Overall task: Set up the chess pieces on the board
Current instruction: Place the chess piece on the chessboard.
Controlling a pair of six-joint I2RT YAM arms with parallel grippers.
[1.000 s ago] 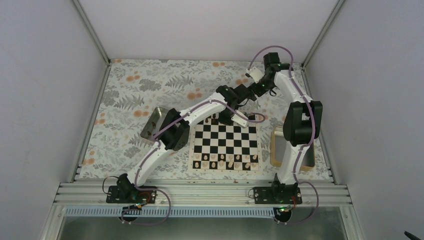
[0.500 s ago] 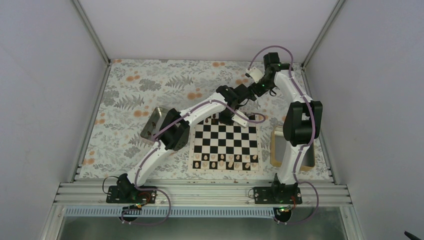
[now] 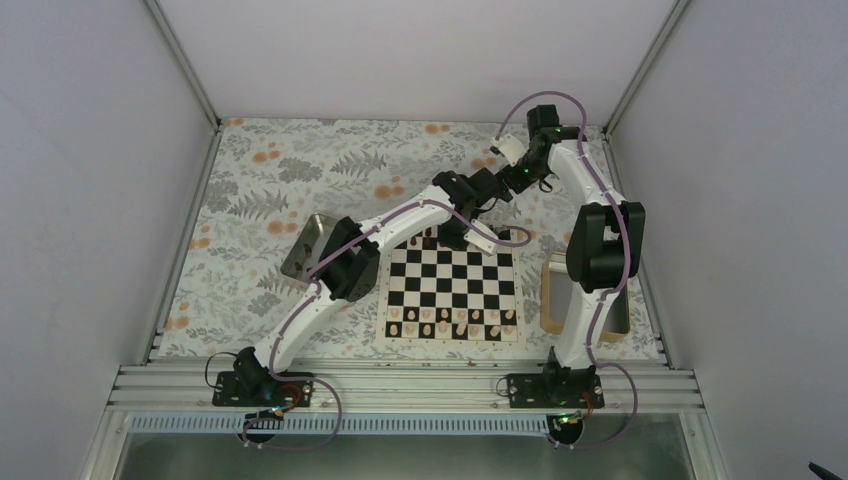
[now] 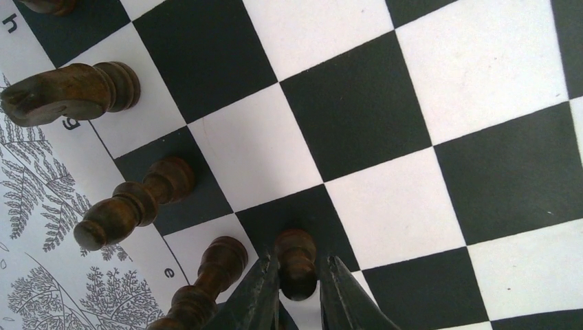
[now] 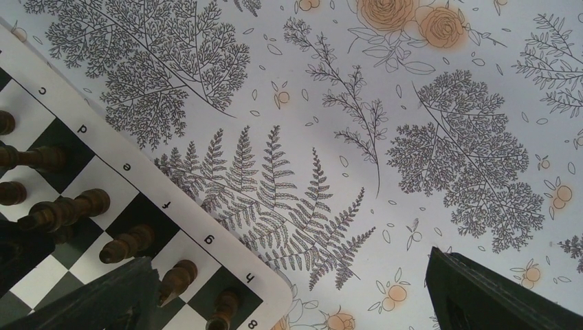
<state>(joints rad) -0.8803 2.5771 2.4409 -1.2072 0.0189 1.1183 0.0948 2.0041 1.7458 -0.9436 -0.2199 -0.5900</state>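
The board (image 3: 452,262) lies mid-table, with pale pieces along its near rows. In the left wrist view a dark brown pawn (image 4: 295,249) stands upright on a black square of the board (image 4: 426,55). My left gripper (image 4: 300,260) straddles its head, open by a sliver. One finger (image 4: 256,295) touches the pawn and a thin gap shows at the other. Dark chess pieces (image 4: 134,199) line the lettered edge beside it. My right gripper (image 5: 290,256) hangs wide open and empty over the tablecloth, just off the board's h8 corner (image 5: 265,292). More dark pieces (image 5: 127,242) show there.
A shiny metal tray (image 3: 303,248) sits left of the board, partly under the left arm. A wooden tray (image 3: 553,295) lies to the right behind the right arm. The left arm (image 3: 400,215) reaches across to the far edge, close to the right gripper (image 3: 492,183).
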